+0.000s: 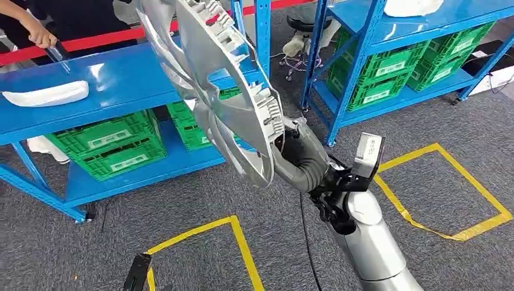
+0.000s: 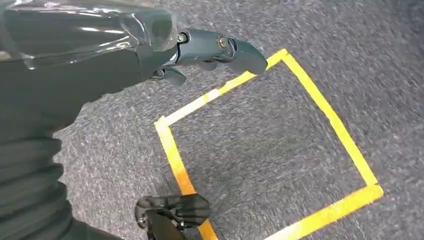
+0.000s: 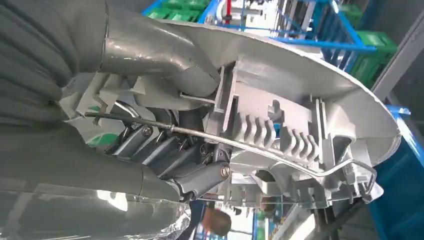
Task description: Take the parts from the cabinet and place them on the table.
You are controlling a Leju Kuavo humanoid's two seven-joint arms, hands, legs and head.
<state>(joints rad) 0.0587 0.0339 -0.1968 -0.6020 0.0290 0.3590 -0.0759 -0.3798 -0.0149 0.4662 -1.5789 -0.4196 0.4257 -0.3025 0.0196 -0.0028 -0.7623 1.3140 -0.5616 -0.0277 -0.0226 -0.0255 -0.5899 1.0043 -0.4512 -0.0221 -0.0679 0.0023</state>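
Observation:
A large silver wheel cover (image 1: 209, 79) with spokes and rim clips is held up in front of the blue shelving. My right hand (image 1: 297, 154) grips it at its lower rim. In the right wrist view the thumb (image 3: 150, 55) presses on the cover's rim (image 3: 310, 90) and the dark fingers (image 3: 200, 177) curl under it beside its wire ring. My left hand (image 2: 150, 45) hangs over the grey carpet with its fingers (image 2: 225, 50) extended and nothing in it. A white part (image 1: 45, 94) lies on the blue shelf at the left, another white part (image 1: 412, 6) on the right rack.
Blue racks (image 1: 121, 79) hold green crates (image 1: 109, 145) on lower shelves. A person's hand (image 1: 39, 36) reaches over the left shelf at the far left. Yellow tape squares (image 1: 448, 188) mark the grey carpet. A stool (image 1: 300, 36) stands between the racks.

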